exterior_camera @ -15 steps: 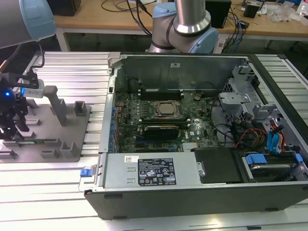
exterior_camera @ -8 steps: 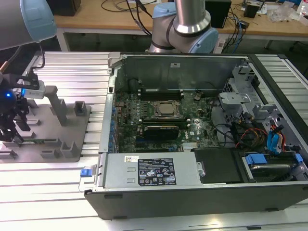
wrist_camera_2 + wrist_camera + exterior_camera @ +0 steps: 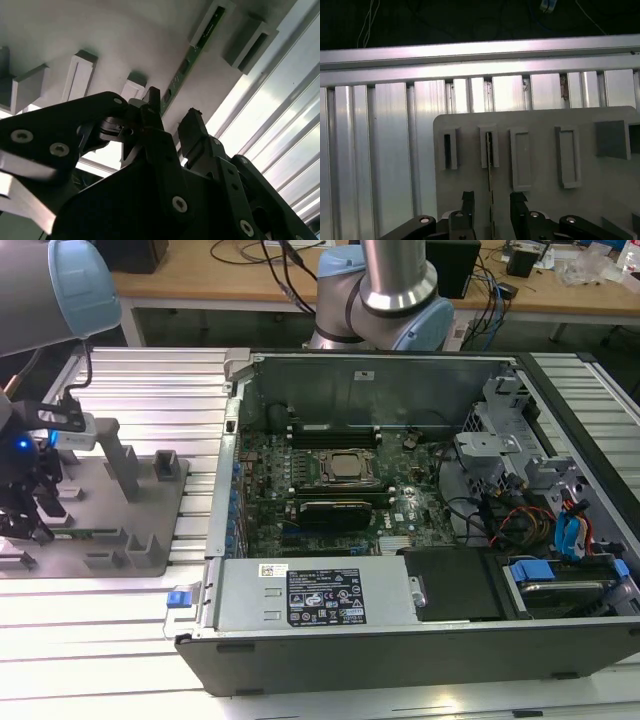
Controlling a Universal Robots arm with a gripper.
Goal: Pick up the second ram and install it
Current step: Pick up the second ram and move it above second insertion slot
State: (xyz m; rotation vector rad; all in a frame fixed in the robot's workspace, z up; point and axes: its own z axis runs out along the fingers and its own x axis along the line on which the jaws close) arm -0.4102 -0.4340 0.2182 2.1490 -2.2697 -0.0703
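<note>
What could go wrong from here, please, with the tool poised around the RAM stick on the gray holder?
1. The second ram stands thin and edge-on between the fingers of the open tool; a skewed close might tilt or bend it in its slot.
2. Raised posts on the holder plate flank it closely; a finger could catch one.

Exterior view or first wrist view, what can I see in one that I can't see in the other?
Exterior view, not the first wrist view: the open computer case with its circuit board, and the robot arm behind it.
First wrist view, not the exterior view: a close look at the green memory stick running between the two sides of the open pincer, with a gap on each side.
Both: the gray holder plate and the ribbed metal table.
</note>
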